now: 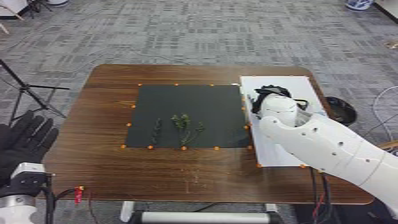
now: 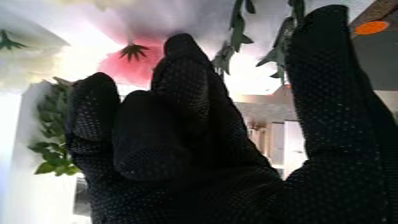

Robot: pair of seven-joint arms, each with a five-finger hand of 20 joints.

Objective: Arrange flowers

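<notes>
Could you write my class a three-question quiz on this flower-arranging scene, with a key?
1. Multiple choice: what colour is the sheet beneath the right hand? A: green. B: white. C: red.
2. True or false: green sprigs lie on the dark mat.
3. Fill in the colour: in the right wrist view, besides pale blooms, a ____ flower shows beyond the right hand.

Key: 1. B; 2. true; 3. pink.

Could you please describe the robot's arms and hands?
The right arm has rounded white shells with small dark marks. The right hand is black-gloved, with tiny pale dots. The left hand, also black-gloved, has a white wrist piece and dark cables.
</notes>
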